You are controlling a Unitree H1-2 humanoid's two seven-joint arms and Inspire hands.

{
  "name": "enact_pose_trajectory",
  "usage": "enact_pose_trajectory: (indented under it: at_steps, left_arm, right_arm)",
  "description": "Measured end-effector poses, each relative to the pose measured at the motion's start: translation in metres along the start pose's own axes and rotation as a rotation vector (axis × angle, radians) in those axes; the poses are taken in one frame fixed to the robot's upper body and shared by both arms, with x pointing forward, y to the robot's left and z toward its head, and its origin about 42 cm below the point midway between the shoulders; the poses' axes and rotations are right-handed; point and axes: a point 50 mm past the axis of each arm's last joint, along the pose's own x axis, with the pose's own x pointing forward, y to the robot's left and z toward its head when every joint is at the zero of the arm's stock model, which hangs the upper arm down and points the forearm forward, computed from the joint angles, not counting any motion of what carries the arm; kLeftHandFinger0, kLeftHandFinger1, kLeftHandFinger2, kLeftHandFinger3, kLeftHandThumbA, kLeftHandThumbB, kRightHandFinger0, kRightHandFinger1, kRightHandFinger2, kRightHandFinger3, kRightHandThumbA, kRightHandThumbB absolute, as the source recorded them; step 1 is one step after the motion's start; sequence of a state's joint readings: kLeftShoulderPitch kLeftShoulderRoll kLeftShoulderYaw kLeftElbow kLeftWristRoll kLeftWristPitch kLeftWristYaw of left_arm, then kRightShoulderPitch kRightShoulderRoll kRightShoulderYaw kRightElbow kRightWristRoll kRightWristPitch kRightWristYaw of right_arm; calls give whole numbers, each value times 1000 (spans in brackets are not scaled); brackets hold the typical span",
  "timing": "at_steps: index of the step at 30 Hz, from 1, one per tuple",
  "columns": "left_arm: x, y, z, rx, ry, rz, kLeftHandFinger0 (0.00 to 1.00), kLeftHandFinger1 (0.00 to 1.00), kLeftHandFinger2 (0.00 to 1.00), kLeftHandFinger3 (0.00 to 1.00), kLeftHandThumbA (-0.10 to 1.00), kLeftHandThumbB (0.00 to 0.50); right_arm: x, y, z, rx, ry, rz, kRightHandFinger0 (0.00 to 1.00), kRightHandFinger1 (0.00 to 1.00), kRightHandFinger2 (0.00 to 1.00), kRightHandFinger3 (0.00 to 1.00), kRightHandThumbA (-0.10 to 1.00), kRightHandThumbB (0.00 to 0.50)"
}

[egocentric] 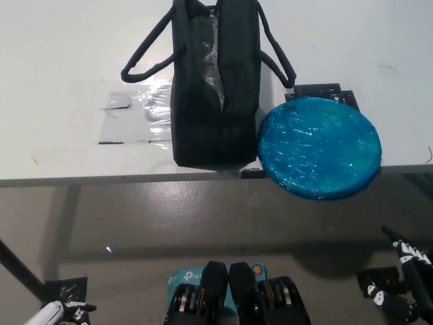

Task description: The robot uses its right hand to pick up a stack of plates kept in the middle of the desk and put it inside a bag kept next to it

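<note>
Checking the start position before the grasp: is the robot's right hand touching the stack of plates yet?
Apart. The head view shows the right hand low at the picture's bottom right, with bare floor between it and the blue plates on the desk edge.

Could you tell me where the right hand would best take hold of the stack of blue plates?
Probably at the near rim of the stack of blue plates, which overhangs the desk edge. Coming from below-right, the right hand could get fingers under that unsupported rim.

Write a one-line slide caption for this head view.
Blue wrapped stack of plates overhangs the white desk edge beside an open black bag; both hands low, away.
</note>
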State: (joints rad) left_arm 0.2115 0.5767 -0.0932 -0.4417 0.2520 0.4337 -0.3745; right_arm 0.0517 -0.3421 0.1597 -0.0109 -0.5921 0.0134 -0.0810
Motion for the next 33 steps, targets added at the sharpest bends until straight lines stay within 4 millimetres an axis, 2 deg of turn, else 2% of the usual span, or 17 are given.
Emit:
enact_pose_trajectory:
  at_steps: [2,3,8,12,18,20,22,27,33]
  left_arm:
    - [0,0,0,1,1,-2,733,714,810,921,238,0]
    - [0,0,0,3,2,-2,745,728,829,933,230,0]
    - [0,-1,0,4,3,-8,731,728,839,937,195,0]
    - [0,-2,0,7,5,-14,754,733,831,937,242,0]
    - [0,-2,0,20,12,-22,735,722,826,925,200,0]
    - [0,-2,0,23,14,-25,736,724,824,922,197,0]
    - [0,-2,0,26,16,-26,751,728,826,936,235,0]
    - [0,-1,-1,32,21,-33,717,708,814,918,213,0]
    - [0,3,-1,39,27,-31,726,719,823,925,204,0]
  right_arm:
    - [4,-2,7,-37,-14,-11,1000,1000,1000,1000,884,500]
    - [6,-3,10,-55,-21,-18,1000,1000,1000,1000,764,500]
    - [17,-7,37,-121,-75,-69,1000,1000,1000,1000,751,500]
    - [27,-12,67,-169,-142,-128,1000,1000,1000,1000,737,500]
    - [39,-15,105,-244,-232,-188,1000,1000,1000,1000,695,500]
    - [43,-16,116,-280,-260,-203,1000,1000,1000,1000,722,500]
    - [46,-15,124,-311,-281,-213,1000,1000,1000,1000,697,500]
    - [55,-13,140,-409,-325,-235,1000,1000,1000,1000,666,500]
    - [72,-3,144,-548,-328,-228,1000,1000,1000,1000,622,500]
